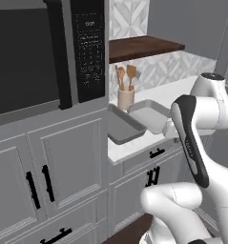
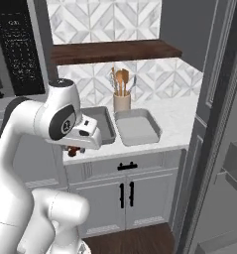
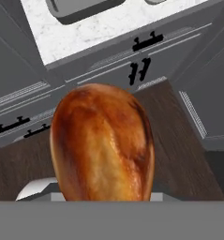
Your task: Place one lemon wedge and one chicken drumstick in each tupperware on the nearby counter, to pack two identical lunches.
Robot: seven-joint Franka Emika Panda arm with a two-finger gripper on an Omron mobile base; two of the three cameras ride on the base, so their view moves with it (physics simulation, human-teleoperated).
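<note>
A browned chicken drumstick (image 3: 102,143) sits right in front of the hand camera, with my gripper (image 2: 74,149) shut on it; its fingers are hidden behind the meat. The hand hangs in front of the counter's (image 2: 175,119) edge, over the cabinet fronts, in front of the trays. Two tupperware trays lie side by side on the counter (image 1: 134,144): the darker one (image 1: 121,126) (image 2: 104,123) on the left, its near part hidden by my arm in the right base view, and the lighter one (image 1: 149,115) (image 2: 137,127) on the right. Nothing shows inside either. The lemon wedge is out of view.
A beige cup of wooden utensils (image 1: 126,97) (image 2: 122,100) stands behind the trays against the tiled wall. A dark wooden shelf (image 2: 115,50) hangs above. A black microwave (image 1: 39,52) is on the left, and a tall grey panel (image 2: 220,124) closes the right side.
</note>
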